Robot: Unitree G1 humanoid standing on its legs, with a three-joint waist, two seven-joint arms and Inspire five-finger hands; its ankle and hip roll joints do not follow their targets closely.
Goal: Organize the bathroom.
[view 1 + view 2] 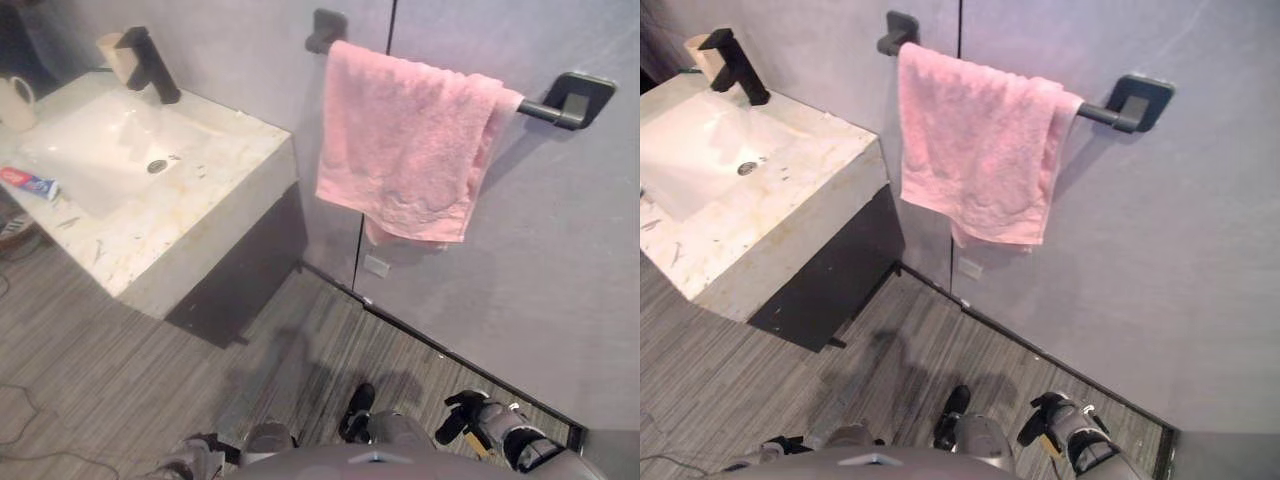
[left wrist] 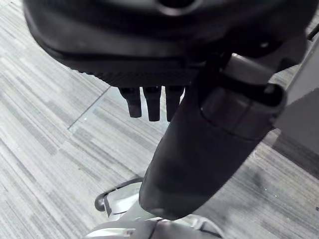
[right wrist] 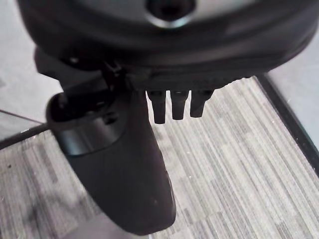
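While the pink towel (image 1: 405,140) hangs bunched over the black wall bar (image 1: 548,110), judged soft, light and limp, best pinched at its lower hem, both hands hang empty: left hand (image 2: 149,102) and right hand (image 3: 177,107), fingers straight. Left eye view adds a toothpaste tube (image 1: 28,183) beside the sink (image 1: 110,150).

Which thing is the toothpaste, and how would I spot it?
Look at the white stone sink counter on the left. On its front left edge, beside the basin, lies the toothpaste tube. It is the one flat red, white and blue thing there; the mug is plain white.
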